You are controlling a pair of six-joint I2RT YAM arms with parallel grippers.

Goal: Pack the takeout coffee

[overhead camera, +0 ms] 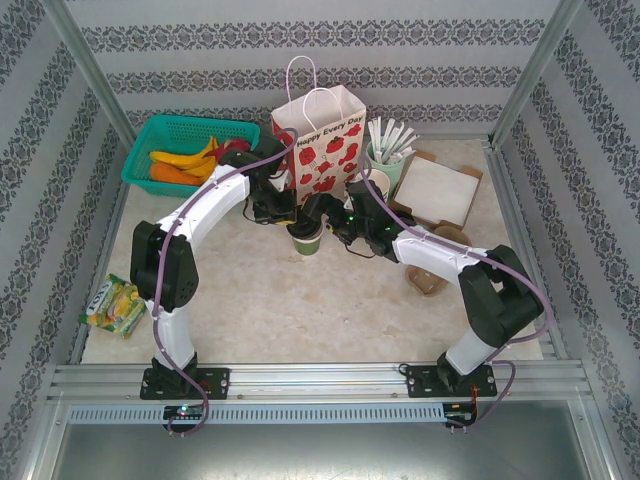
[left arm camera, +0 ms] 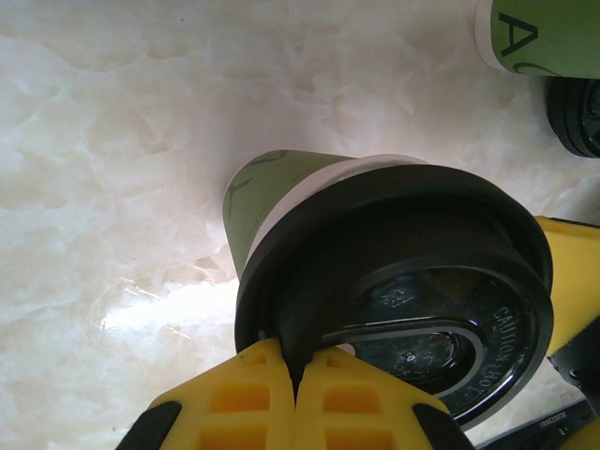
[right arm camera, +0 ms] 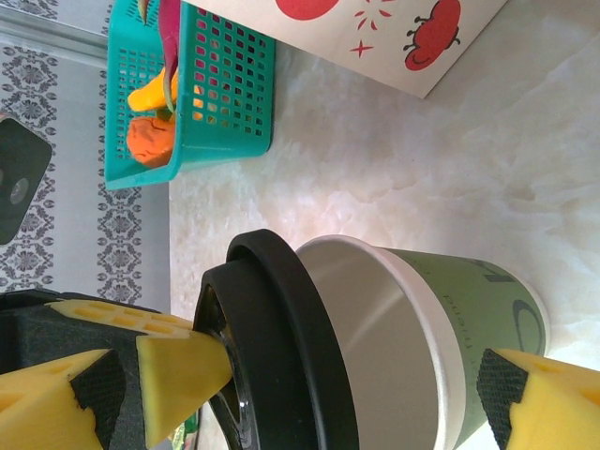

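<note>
The takeout coffee is a dark green paper cup (overhead camera: 308, 240) standing mid-table in front of the paper bag. Its black lid (left arm camera: 412, 281) is tilted, one edge against the cup's white rim. The wrist views show the cup (right arm camera: 469, 319) open, with a bare grey inside. My left gripper (left arm camera: 298, 361) is shut on the lid's rim, its yellow fingers (right arm camera: 178, 370) pinching it; from above this gripper (overhead camera: 280, 208) sits just left of the cup. My right gripper (overhead camera: 335, 222) is at the cup's right. It stands open (right arm camera: 305, 380), with cup and lid between its fingers.
The red-printed paper bag (overhead camera: 322, 140) stands open behind the cup. A teal basket (overhead camera: 185, 150) is at the back left. A holder of white sticks (overhead camera: 388, 150), stacked cream cups (overhead camera: 378, 183) and a tray (overhead camera: 437, 188) are at the back right. A snack packet (overhead camera: 115, 305) lies left.
</note>
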